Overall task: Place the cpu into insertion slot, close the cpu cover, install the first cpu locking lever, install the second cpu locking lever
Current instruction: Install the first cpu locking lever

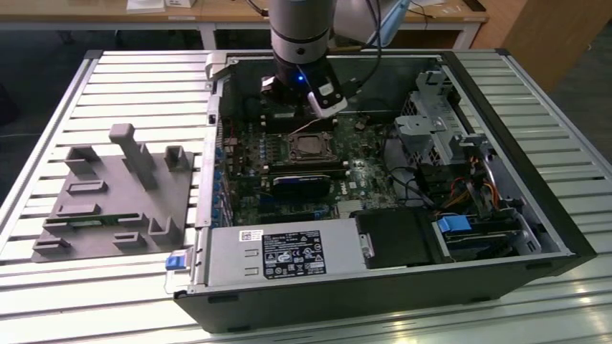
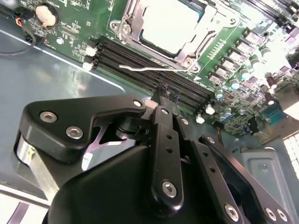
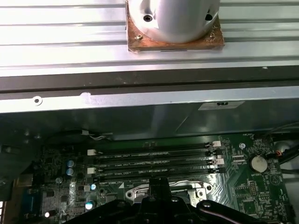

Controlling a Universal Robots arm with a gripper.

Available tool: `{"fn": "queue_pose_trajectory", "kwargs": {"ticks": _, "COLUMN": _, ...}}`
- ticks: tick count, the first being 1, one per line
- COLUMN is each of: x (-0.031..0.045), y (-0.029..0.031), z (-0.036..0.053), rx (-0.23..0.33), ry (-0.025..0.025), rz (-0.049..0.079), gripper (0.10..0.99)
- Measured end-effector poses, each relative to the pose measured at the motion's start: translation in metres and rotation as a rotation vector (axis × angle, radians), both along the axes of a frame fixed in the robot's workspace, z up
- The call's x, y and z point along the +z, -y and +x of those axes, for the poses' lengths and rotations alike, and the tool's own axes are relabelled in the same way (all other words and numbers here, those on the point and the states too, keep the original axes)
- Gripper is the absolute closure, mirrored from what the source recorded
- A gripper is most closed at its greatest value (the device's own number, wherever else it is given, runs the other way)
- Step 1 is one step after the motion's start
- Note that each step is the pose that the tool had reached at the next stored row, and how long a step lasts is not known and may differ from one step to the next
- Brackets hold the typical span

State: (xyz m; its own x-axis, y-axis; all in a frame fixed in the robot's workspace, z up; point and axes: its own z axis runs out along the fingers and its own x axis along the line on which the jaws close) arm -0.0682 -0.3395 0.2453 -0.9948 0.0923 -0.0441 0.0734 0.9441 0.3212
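The cpu (image 2: 170, 28) shows its pale metal top inside the insertion slot (image 1: 308, 148) on the green motherboard. The silvery cpu cover (image 2: 125, 29) lies flat around it. One thin wire locking lever (image 2: 149, 69) stands free of the socket's edge, over the black memory slots (image 2: 140, 63). My gripper (image 2: 162, 92) hovers just above those memory slots, beside that lever, with its black fingers (image 2: 166, 140) drawn together and nothing between them. In the exterior view the gripper (image 1: 306, 127) hangs at the far side of the socket, inside the open computer case.
The case walls (image 1: 497, 122) ring the board. A drive cage and cables (image 1: 449, 158) fill the exterior view's right, and a power supply (image 1: 277, 254) sits at the front. A grey fixture (image 1: 115, 193) lies on the slatted table at the exterior view's left.
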Motion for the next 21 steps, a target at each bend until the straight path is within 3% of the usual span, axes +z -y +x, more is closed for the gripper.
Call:
{"fn": "queue_pose_trajectory", "kwargs": {"ticks": 6, "x": -0.0024, "y": 0.0, "z": -0.0017, "rx": -0.003, "ry": 0.0593, "rz": 0.0, "gripper": 0.98}}
{"fn": "queue_pose_trajectory", "kwargs": {"ticks": 7, "x": -0.0033, "y": 0.0, "z": -0.0022, "rx": -0.003, "ry": 0.0663, "rz": 0.0, "gripper": 0.98}}
{"fn": "queue_pose_trajectory", "kwargs": {"ticks": 15, "x": -0.0129, "y": -0.0005, "z": -0.0024, "rx": -0.045, "ry": 0.0785, "rz": -0.012, "gripper": 0.98}}
{"fn": "queue_pose_trajectory", "kwargs": {"ticks": 21, "x": -0.0178, "y": -0.0073, "z": -0.0024, "rx": -0.048, "ry": 0.0824, "rz": -0.05, "gripper": 0.98}}
